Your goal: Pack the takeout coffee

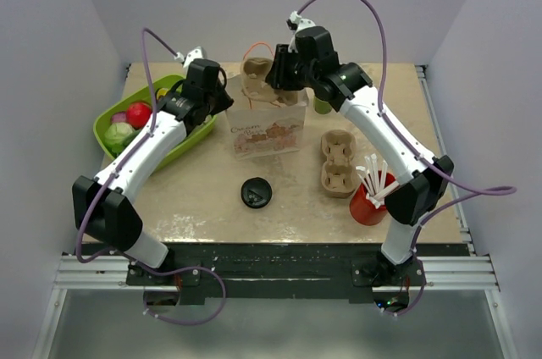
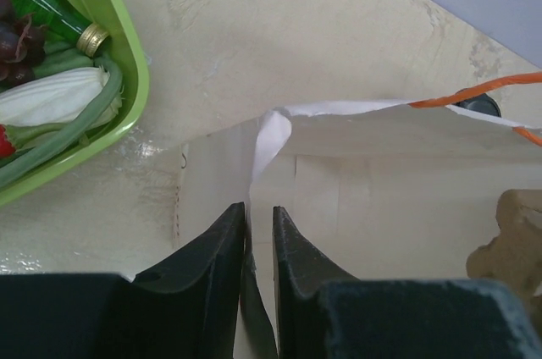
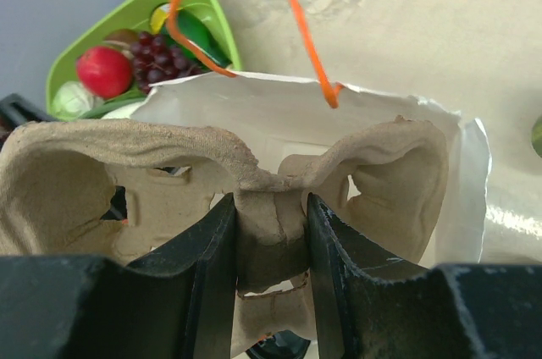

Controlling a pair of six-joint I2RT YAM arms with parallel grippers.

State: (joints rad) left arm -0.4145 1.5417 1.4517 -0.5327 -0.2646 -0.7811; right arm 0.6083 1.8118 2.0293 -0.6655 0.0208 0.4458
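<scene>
A white paper bag (image 1: 267,129) with orange handles stands open mid-table. My left gripper (image 1: 225,103) is shut on the bag's left wall; in the left wrist view the paper (image 2: 381,181) passes between the nearly closed fingers (image 2: 258,211). My right gripper (image 1: 276,80) is shut on the middle ridge of a brown cardboard cup carrier (image 1: 257,78) and holds it over the bag's mouth. The right wrist view shows the carrier (image 3: 76,173) above the bag (image 3: 254,109) and the gripper (image 3: 271,207). The green cup (image 1: 322,106) stands right of the bag, mostly hidden by my right arm.
A green tray (image 1: 182,149) of fruit and vegetables sits left of the bag. A loose black lid (image 1: 256,193) lies in front of it. A second cup carrier (image 1: 338,162) and a red cup with white straws (image 1: 368,203) stand at the right.
</scene>
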